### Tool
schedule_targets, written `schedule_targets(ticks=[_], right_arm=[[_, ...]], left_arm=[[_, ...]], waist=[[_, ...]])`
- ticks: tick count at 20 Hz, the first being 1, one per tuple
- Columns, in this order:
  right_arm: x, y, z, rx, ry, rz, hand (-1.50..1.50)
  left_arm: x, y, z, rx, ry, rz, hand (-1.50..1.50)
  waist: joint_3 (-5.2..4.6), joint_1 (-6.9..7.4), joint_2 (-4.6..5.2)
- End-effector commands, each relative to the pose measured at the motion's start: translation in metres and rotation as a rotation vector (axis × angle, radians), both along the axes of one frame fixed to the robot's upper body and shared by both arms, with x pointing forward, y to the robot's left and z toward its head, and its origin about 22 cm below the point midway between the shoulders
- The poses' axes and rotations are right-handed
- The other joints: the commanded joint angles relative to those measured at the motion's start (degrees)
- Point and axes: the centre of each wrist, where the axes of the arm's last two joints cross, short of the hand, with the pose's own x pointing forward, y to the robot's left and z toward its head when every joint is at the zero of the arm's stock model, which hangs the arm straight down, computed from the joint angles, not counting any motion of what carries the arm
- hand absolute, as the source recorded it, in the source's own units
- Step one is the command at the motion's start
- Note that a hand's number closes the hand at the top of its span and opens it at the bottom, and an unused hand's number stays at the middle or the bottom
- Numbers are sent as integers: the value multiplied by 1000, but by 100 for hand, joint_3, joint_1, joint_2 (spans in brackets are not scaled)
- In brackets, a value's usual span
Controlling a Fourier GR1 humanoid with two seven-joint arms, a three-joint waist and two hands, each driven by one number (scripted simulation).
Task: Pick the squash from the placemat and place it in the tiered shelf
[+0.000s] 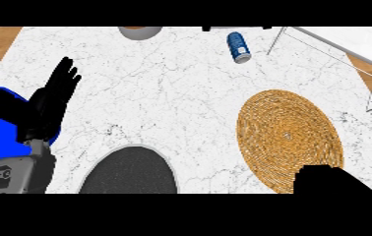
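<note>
This place is a kitchen. The work surface is a white marble counter (167, 87) with thin grey veins, and a strip of wooden floor (9, 39) shows at its left corner. On the counter lie things for a meal: a round woven placemat (287, 136), a dark grey plate (131, 173) with a pale rim, a blue can (238, 46) lying on its side, and a bowl (139, 31) at the far edge.

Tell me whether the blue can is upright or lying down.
Lying down: the blue can rests on its side on the counter, its long body showing, one end toward the view's bottom.
</note>
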Motion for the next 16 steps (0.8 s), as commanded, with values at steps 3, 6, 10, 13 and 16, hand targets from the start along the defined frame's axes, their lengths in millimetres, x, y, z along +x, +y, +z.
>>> schedule_targets(ticks=[3,6,10,13,16], right_arm=[[-26,-18,66,243,-101,-112,150],[-30,-39,86,309,-112,-192,150],[-27,-70,126,316,-140,-284,150],[-12,-72,160,304,-226,-375,150],[7,-98,191,308,-226,-460,150]], left_arm=[[-4,-3,-5,11,-2,-3,0],[-3,-1,4,4,8,-31,0],[6,-5,1,2,-14,-21,0],[2,-1,6,0,-6,-56,0],[12,-11,7,-5,-11,-52,0]], waist=[[-8,111,24],[-1,215,33],[-8,216,54],[-6,342,51],[-3,349,64]])
